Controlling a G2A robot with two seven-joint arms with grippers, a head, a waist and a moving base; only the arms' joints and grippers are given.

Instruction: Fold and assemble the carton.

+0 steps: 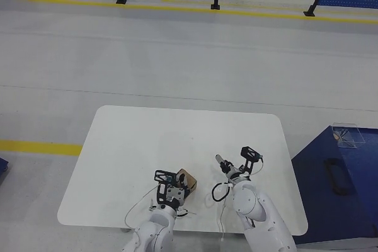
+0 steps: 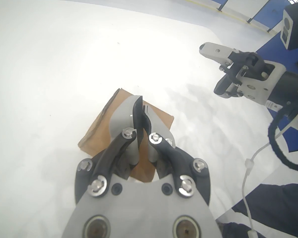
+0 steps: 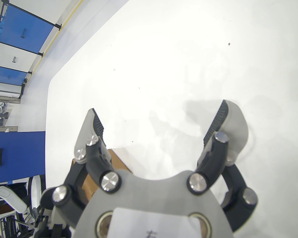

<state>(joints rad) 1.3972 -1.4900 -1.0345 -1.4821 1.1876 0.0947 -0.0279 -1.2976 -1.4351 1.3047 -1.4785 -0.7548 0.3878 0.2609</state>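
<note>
A small brown carton point(image 1: 188, 181) lies near the front edge of the white table point(image 1: 176, 132). My left gripper point(image 1: 174, 187) is right over it. In the left wrist view that gripper point(image 2: 140, 104) is shut, its black pads together above the carton's point(image 2: 101, 127) top face; I cannot tell whether a flap is pinched between them. My right gripper point(image 1: 220, 159) hangs open to the right of the carton, apart from it. Its fingers stand wide with nothing between them in the right wrist view point(image 3: 159, 107), where a corner of the carton point(image 3: 116, 159) shows behind one finger. The left wrist view shows this right gripper point(image 2: 211, 70) farther off.
A blue cabinet point(image 1: 340, 183) stands just off the table's right edge, with a clear plastic box point(image 1: 346, 134) on top. A white cable point(image 2: 248, 164) hangs from the right arm. Bare table surface point(image 3: 164, 38) stretches beyond both grippers.
</note>
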